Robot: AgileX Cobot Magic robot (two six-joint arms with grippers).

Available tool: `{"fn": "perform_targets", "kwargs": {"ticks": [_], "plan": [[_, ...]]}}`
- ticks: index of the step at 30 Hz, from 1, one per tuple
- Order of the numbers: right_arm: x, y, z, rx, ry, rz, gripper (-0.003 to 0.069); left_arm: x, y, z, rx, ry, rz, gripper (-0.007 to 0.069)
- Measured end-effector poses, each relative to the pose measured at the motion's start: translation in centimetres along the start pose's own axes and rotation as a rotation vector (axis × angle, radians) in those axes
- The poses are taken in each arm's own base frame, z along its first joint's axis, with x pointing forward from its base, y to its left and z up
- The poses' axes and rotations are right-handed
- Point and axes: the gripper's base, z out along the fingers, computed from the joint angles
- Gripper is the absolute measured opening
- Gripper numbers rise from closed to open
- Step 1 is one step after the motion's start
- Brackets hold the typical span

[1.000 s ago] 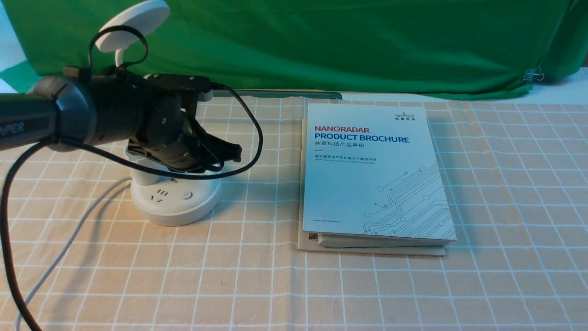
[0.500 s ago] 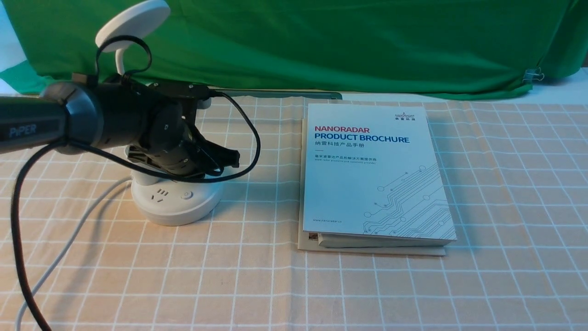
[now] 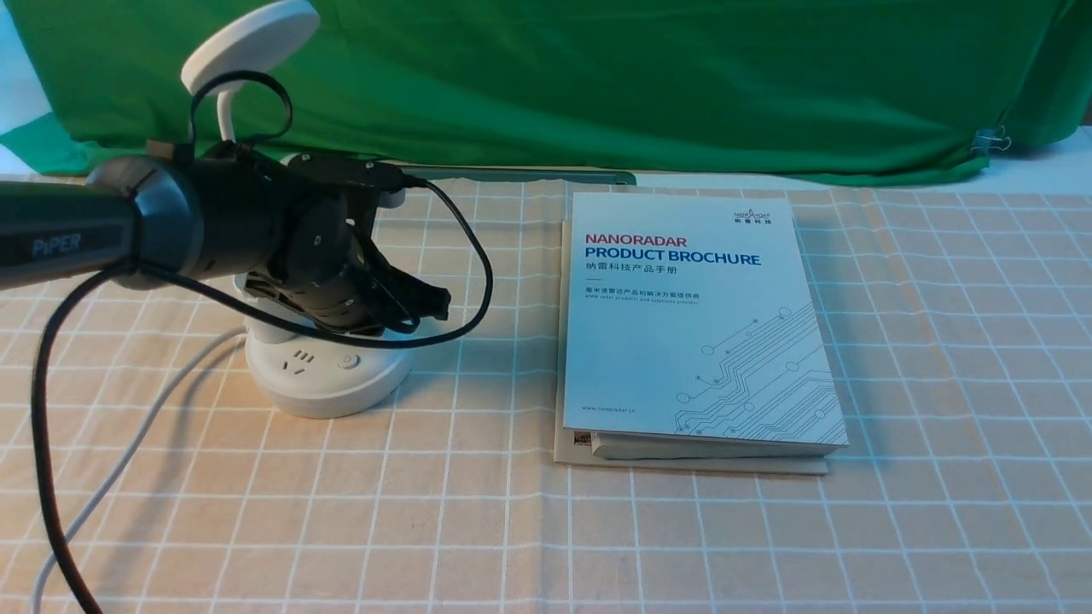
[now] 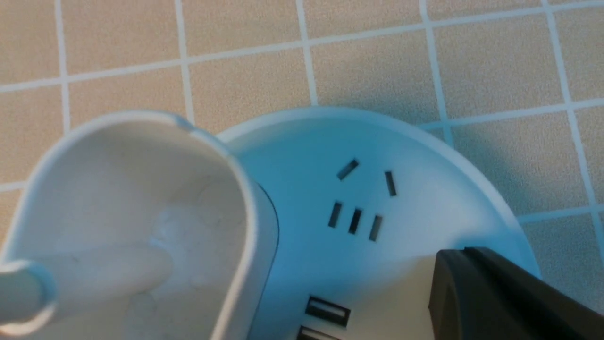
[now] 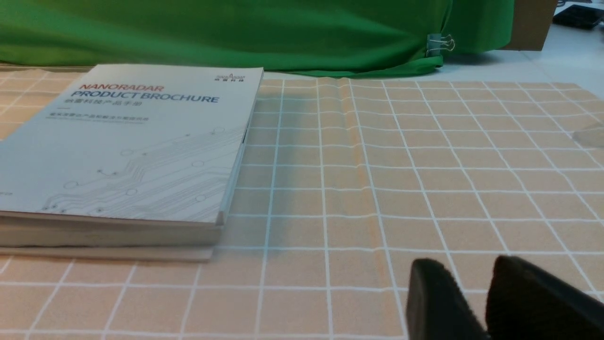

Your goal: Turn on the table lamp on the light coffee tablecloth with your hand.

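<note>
In the front view, my left arm (image 3: 235,209) reaches in from the left edge, over the base of the table lamp (image 3: 328,388) at left of centre. Compared with half a second ago, the arm sits a touch lower and further right in the frame; over the full second it has dropped more plainly. The lamp's disc head (image 3: 250,44), at upper left, looks nudged very slightly right, so I suspect light contact somewhere, though I can't see where. The round button (image 3: 348,362) on the near part of the base is uncovered. The brochure (image 3: 704,315) lies right of centre on the light coffee tablecloth (image 3: 478,529), apart from the lamp and unchanged.

In the left wrist view, the lamp's base fills the middle and lower part of the picture, with the pen cup (image 4: 141,189) at left. The left gripper (image 4: 465,283) shows dark fingers at lower right, pressed together as far as I can tell, with nothing between them. I can't make out whether they touch the base, or any button beneath them.

In the right wrist view, the right gripper's two fingertips (image 5: 465,264) stand somewhat apart at lower right, holding nothing. I judge the left arm is settling for a press; I see no sure sign that the lamp is lit.
</note>
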Motion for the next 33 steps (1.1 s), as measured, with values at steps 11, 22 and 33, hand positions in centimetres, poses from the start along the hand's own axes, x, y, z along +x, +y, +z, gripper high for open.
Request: {"fn": "perform_targets", "kwargs": {"ticks": [11,22,33], "plan": [[0.0,0.0,0.0,0.000,0.000,0.000,0.0238,1.3,-3.6,-12.3,0.182,-0.229,0.013,0.0000],[0.0,0.0,0.0,0.000,0.000,0.000,0.0238,12.1,-2.1,-20.9,0.345,-0.489,0.038,0.0000],[0.0,0.0,0.0,0.000,0.000,0.000,0.0238,15.2,-0.3,-23.2,0.291,-0.577,0.174,0.0000]]}}
